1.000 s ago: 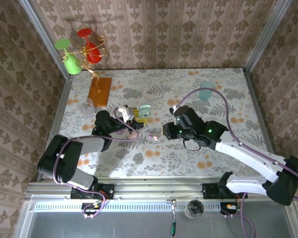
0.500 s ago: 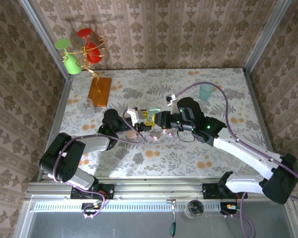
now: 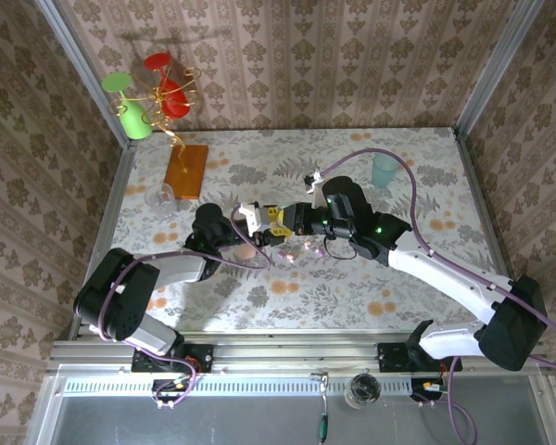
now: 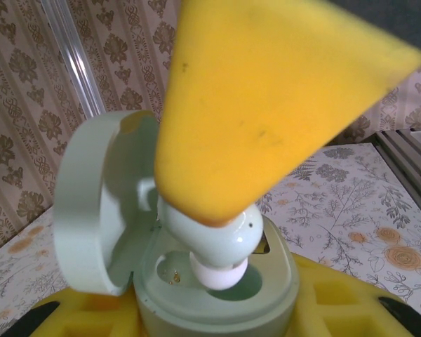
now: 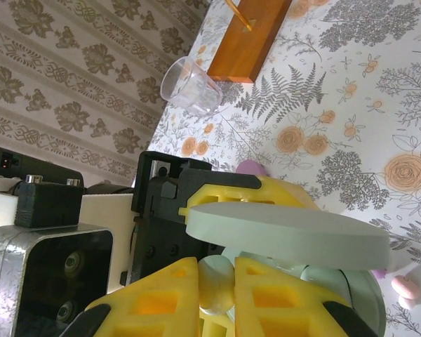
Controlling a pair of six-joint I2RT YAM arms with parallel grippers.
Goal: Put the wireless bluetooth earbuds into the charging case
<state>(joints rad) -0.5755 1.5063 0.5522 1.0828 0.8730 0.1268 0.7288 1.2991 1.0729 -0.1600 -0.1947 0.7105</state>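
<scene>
We see the right gripper (image 5: 216, 282) closed on a mint bud (image 4: 217, 242), which is pinched between its yellow pads (image 5: 154, 295); in the left wrist view one of those pads comes down as a broad yellow wedge with the bud at its tip. The bud points its whitish tip down at the mouth of a well in the case (image 4: 270, 277); we cannot tell whether it touches the well. The mint case stands open, with its lid (image 4: 91, 203) swung up on the left; gold contacts glint in the other well. The left gripper (image 4: 217, 312) is clamped on the case from below, its yellow fingers on either side of the base. From above, the two grippers meet nose to nose near the middle of the floral desk (image 3: 398, 148). A pink bud (image 5: 405, 286) lies loose on the desk just beside the case. Farther out on the left stand a clear cup (image 5: 189, 86) and a wooden block (image 5: 249, 35); a teal cup (image 3: 385, 171) stands well apart at the right rear.
</scene>
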